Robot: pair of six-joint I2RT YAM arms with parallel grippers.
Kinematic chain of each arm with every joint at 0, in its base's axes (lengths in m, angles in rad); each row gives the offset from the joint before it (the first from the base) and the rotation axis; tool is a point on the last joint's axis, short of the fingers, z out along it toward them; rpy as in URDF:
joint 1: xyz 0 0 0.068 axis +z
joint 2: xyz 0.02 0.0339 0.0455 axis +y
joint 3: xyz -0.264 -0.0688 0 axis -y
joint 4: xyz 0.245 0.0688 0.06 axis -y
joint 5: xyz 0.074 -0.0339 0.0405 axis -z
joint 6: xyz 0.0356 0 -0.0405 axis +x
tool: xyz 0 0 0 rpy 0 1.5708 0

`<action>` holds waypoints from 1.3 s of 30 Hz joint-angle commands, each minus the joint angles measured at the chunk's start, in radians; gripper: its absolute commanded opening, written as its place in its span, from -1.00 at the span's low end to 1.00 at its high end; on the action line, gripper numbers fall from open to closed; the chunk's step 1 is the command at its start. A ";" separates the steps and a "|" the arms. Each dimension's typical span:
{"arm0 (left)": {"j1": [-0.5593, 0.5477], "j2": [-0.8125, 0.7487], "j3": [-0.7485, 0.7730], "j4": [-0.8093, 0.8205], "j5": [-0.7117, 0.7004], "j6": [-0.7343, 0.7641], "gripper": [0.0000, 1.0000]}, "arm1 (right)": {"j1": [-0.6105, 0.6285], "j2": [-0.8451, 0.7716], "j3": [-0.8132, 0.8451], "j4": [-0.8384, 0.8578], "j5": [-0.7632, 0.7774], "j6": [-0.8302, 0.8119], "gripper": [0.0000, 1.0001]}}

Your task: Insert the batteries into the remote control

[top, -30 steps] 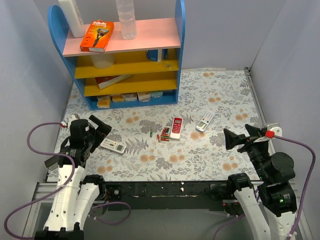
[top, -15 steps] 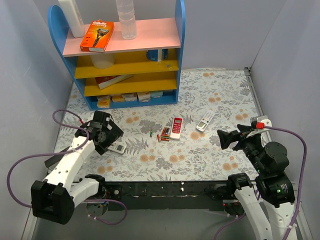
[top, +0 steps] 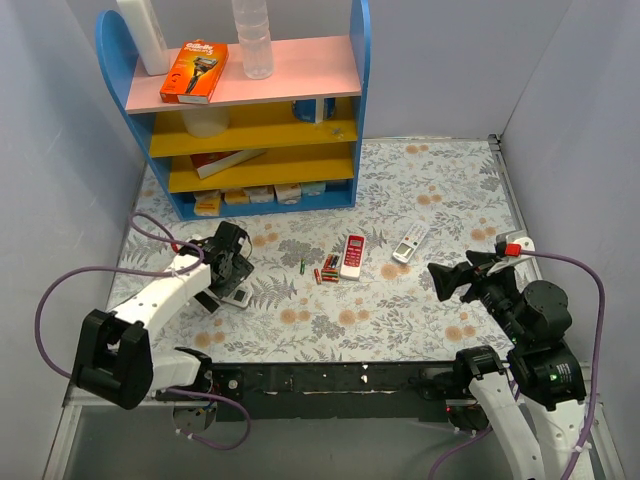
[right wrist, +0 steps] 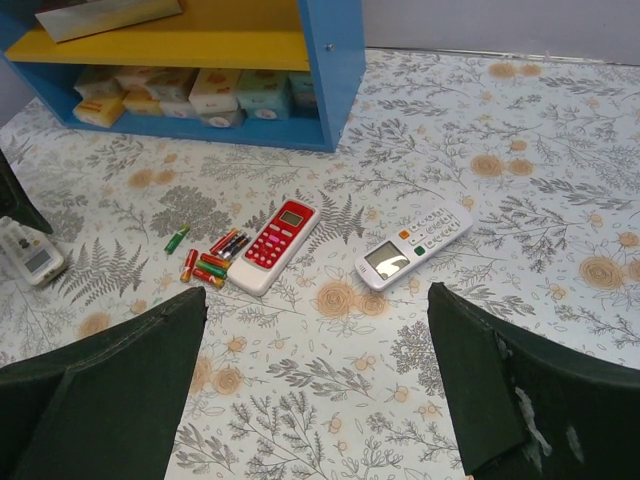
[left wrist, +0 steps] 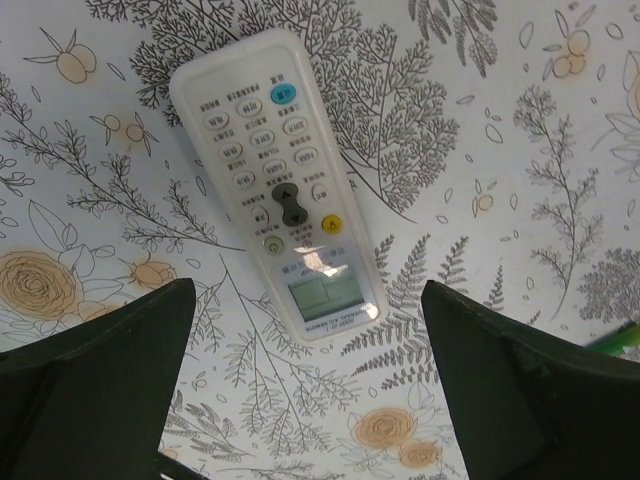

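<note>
**Remote control** point(left wrist: 285, 185): found face up on the bench point(left wrist: 520, 120), at the left side, directly under the left pincer point(left wrist: 305, 290). Buttons and pale display are turned upward, so the plain back is hidden. It is judged that the body must be turned over before any cell can be seated. The left pincer is spread fully and nothing is gripped. Its fingers are set either side of the display end without touching it, presumably lined up for a grasp across the width.

**Batteries** point(top: 326, 270): laid in a loose cluster mid-bench, just beside the red-and-white remote point(top: 353, 255) and well apart from the remote control. The narrower white remote point(top: 410, 241) is seen further right. The right pincer point(top: 455, 278) is held wide open and empty over the right side, aimed toward the cluster, likely staged for cell pickup.

**Views compared:** button rows are resolved only by the left wrist camera. From above, the remote control is largely covered by the left pincer. Red and green casings are told apart best in the right wrist view, where the blue shelf unit point(right wrist: 335, 70) is also seen behind them.
</note>
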 commanded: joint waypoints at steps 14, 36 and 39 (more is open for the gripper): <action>-0.005 0.118 -0.102 0.140 -0.055 -0.098 0.61 | 0.017 0.032 -0.014 0.050 -0.106 -0.016 0.96; -0.108 -0.170 -0.107 0.642 0.444 0.318 -0.68 | 0.030 0.351 0.051 0.090 -0.426 0.141 0.96; -0.109 -0.201 -0.128 0.803 0.604 0.370 -0.68 | 0.031 0.463 0.065 0.113 -0.515 0.265 0.96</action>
